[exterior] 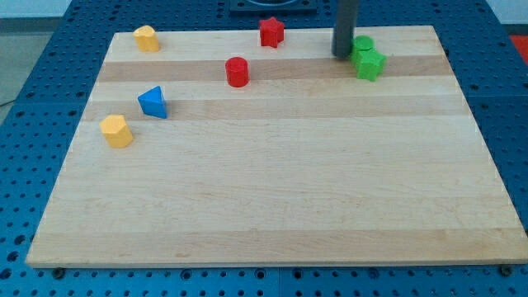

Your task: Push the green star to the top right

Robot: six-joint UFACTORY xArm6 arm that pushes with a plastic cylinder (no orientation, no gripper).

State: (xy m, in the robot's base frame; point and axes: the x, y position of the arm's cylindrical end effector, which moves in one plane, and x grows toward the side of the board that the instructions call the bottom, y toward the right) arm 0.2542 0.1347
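My tip (343,54) beside green star (370,63)

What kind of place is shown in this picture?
Probably a robotics lab bench: a wooden board lies on a blue perforated table, with my tip just left of the green blocks.

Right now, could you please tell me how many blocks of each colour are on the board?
Yellow: 2, one at the view's top left, one at the left edge.
Red: 2, star, cylinder.
Blue: 1, triangle.
Green: 2, star, another, both right of my tip.
Total: 7
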